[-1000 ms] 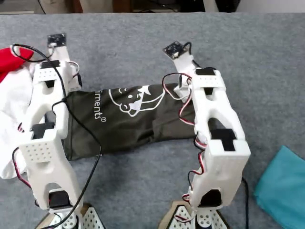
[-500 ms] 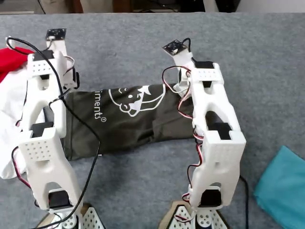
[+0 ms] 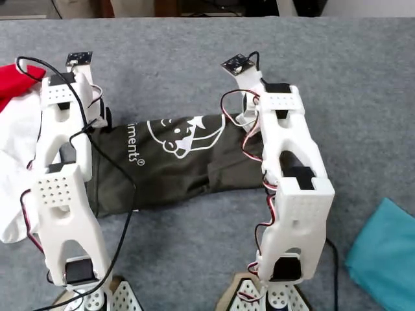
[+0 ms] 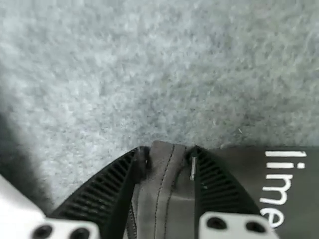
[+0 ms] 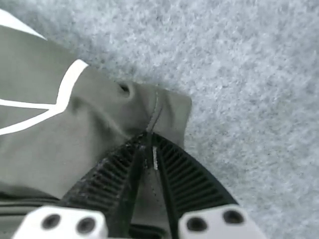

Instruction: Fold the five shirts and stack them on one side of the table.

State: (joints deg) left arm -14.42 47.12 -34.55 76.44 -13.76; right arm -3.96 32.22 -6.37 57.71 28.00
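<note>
From above, the dark green shirt point(image 3: 175, 162) with white print lies across the middle of the gray table point(image 3: 162, 58). The left arm point(image 3: 61, 149) has dipped a little. Left wrist: the left claw point(image 4: 168, 152) is closing on the shirt's edge, bottom middle. Right wrist: the right claw point(image 5: 149, 142) clamps a corner.

Grey felt-covered table point(image 3: 162, 52). An olive shirt point(image 3: 181, 162) with white print lies across its middle; a white garment point(image 3: 16, 149) and, beyond it, a red garment point(image 3: 13, 81) lie at the left edge; a teal cloth point(image 3: 386, 253) lies near the front right corner.
</note>
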